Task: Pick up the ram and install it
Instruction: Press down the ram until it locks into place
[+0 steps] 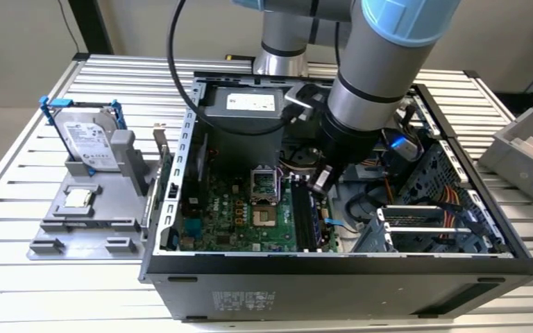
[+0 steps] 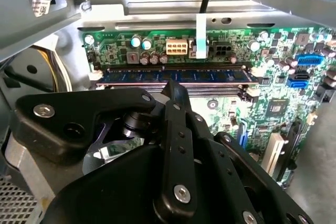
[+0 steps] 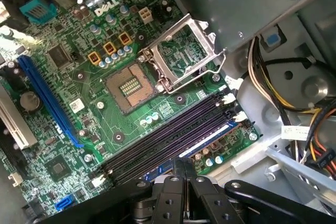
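Sitting seated, ram (image 2: 176, 75) lying lengthwise in the motherboard (image 3: 94, 103) slot; gripper (image 2: 176, 88) hovering just above it, fingers closed, empty.

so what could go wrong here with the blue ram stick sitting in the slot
The long blue ram stick lies in the outermost black slot, with the black gripper right above its middle. Pressing only there could leave one end unseated. The white latch clips at the slot's ends might not be fully closed. The open silver processor socket sits close by.
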